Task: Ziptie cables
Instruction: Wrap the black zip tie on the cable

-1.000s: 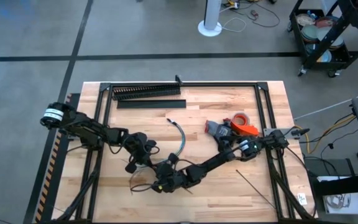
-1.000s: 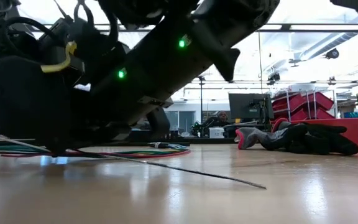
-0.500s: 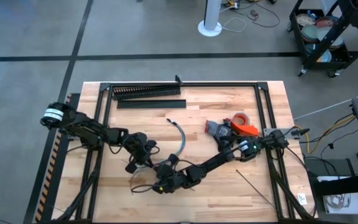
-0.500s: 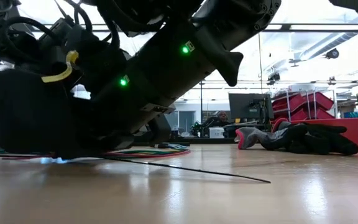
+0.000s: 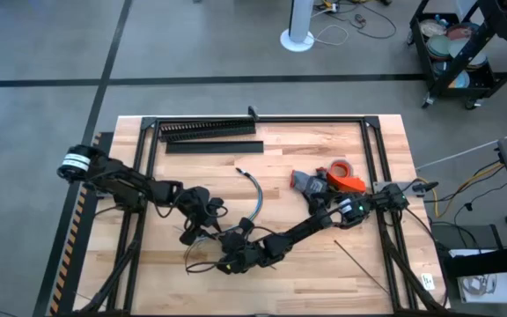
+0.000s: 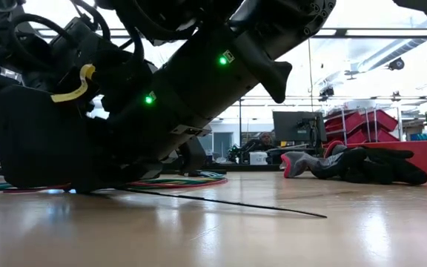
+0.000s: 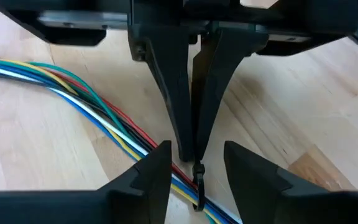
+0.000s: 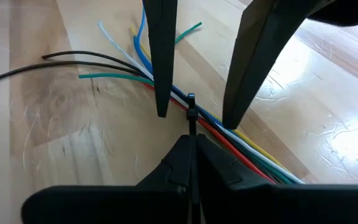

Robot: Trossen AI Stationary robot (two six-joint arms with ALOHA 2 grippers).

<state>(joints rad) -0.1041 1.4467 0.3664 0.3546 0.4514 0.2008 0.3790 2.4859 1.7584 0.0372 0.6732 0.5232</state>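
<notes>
The cables point(image 7: 73, 93) are a bundle of blue, white, yellow, red and green wires lying flat on the wooden table point(image 5: 324, 273); they curve across its middle point(image 5: 255, 195). A ziptie point(image 8: 191, 115), a thin dark strip with a small head, stands at the bundle. My right gripper point(image 8: 189, 140) is shut on it from the near right point(image 5: 229, 249). My left gripper point(image 7: 194, 155) faces it, open point(image 5: 211, 233), with one finger on each side of the ziptie and the bundle, touching neither. In the low view a thin dark strip point(image 6: 221, 202) runs out from under the grippers. My right gripper pinches the ziptie's strip point(image 8: 191, 132) between its two fingers, just behind the head point(image 8: 191, 99). The strip runs back from the fingertips, along the fingers. The fingers slant down toward the table. The head sits at the cables point(image 8: 241, 140); whether it touches them I cannot tell.
A black comb-toothed duct point(image 5: 208, 130) and a flat black strip point(image 5: 214, 147) lie at the far edge. An orange tape roll point(image 5: 341, 167), a grey and orange tool point(image 5: 311, 182) and a loose ziptie point(image 5: 359, 264) lie on the right. Dark thin strands point(image 8: 73, 59) curl beside the bundle.
In the low view the right arm has shifted slightly, and the thin dark strip's free tip has moved a little toward the picture's right and lifted a little. Both grippers have stayed at the bundle, the right one shut.
</notes>
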